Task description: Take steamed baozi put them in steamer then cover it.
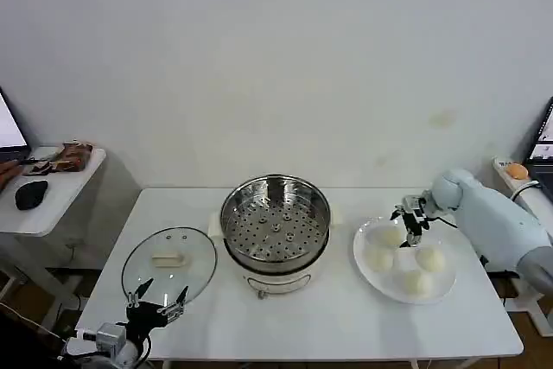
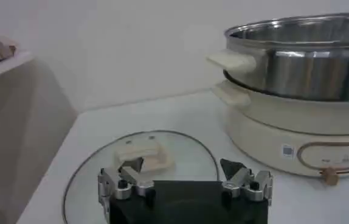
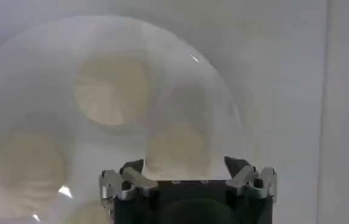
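White table [image 1: 346, 317], white plate [image 1: 367, 267], side desk [image 1: 52, 200], black mouse [image 1: 31, 194]

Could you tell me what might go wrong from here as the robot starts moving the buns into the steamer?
1. The right gripper hovers open over the plate, where four baozi lie close together; closing on one could nudge a neighbour.
2. The buns look soft, so a hard pinch may dent one.
3. The left gripper waits by the glass lid, which lies at the table's front-left edge; a push might slide it off.
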Controlling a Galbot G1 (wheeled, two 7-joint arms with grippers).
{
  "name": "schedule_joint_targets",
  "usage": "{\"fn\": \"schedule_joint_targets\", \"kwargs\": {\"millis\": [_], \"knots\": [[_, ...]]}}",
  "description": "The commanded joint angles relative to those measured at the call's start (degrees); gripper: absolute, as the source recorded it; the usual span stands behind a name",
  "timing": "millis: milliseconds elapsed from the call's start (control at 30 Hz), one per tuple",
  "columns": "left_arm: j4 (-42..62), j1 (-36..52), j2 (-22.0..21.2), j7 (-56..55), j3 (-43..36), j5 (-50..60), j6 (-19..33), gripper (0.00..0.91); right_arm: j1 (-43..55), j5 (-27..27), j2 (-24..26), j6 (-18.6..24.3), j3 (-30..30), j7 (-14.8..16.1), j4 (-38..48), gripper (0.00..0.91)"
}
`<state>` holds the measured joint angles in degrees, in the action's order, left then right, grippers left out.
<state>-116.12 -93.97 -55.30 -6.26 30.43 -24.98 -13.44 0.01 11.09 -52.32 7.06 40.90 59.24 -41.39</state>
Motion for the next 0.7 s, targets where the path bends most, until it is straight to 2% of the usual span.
{"fn": "schedule_joint_targets", "kwargs": {"millis": [33,100,233,433,700], "knots": [[-0.10,0.04,-0.03,-0.12,0.02,-0.03,0.00,0.907,0.16,1.25,-1.25,0.45,-0.26,0.53,2.29,0.887],[-0.15,0.08,-0.06,-0.24,0.03,-0.12,0.00,0.907,0.08,1.28,-1.41,0.37,-0.47,0.60,2.55,0.846],[-0.27,0.06,-0.10,-0.43,0.17,-0.24,-0.02,0.907,-0.18,1.27,-1.75,0.33,-1.22,0.60,2.92,0.836],[-0.44,-0.07,-0.14,-0.52,0.28,-0.29,-0.02,0.907,-0.52,1.27,-2.35,0.32,-2.18,0.37,3.58,0.695],[-0.53,-0.19,-0.15,-1.02,0.45,-0.52,-0.02,0.907,-0.50,1.03,-2.65,0.32,-2.68,0.21,3.89,0.645]]}}
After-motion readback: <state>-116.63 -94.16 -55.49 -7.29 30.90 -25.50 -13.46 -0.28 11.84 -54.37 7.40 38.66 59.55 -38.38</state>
